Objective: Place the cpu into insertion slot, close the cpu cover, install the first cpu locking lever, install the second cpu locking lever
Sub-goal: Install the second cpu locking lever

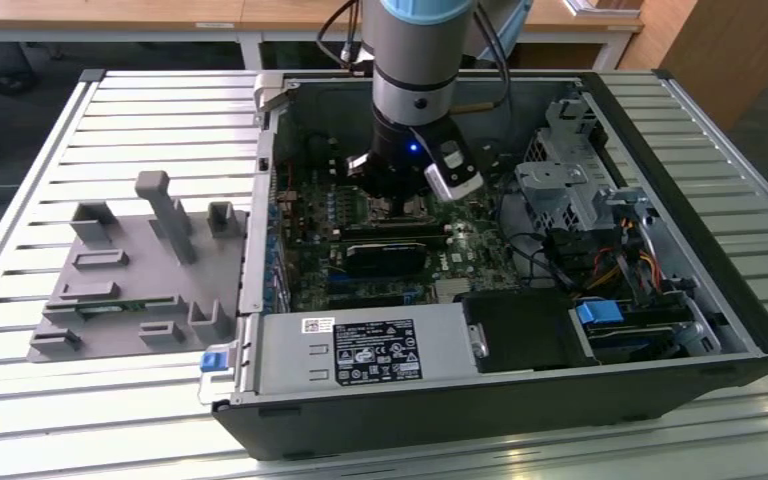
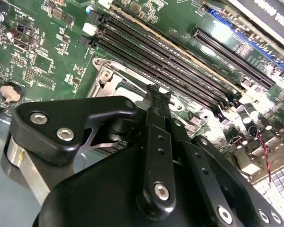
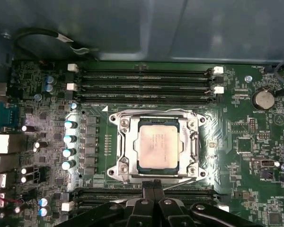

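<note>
The cpu [image 3: 155, 146], a silvery-grey square chip, lies flat in the insertion slot [image 3: 114, 119] on the green board. The cpu cover [image 3: 124, 144], a metal frame with a window, lies down around the chip. My gripper [image 3: 154, 185] is shut, its tips together at the slot's edge beside a thin metal lever [image 3: 184, 180]; I cannot tell whether they touch it. In the second wrist view the gripper [image 2: 156, 92] hides most of the slot, and one corner of the slot [image 2: 106, 78] shows. In the exterior view the gripper [image 1: 398, 205] reaches down into the open computer case.
Long black memory slots [image 3: 146, 80] run on both sides of the socket. A row of capacitors [image 3: 70, 144] and a coin cell [image 3: 264, 99] stand nearby. The case holds a power supply [image 1: 357, 350] and a drive cage [image 1: 571, 190]. A grey fixture [image 1: 131, 270] sits on the slatted table.
</note>
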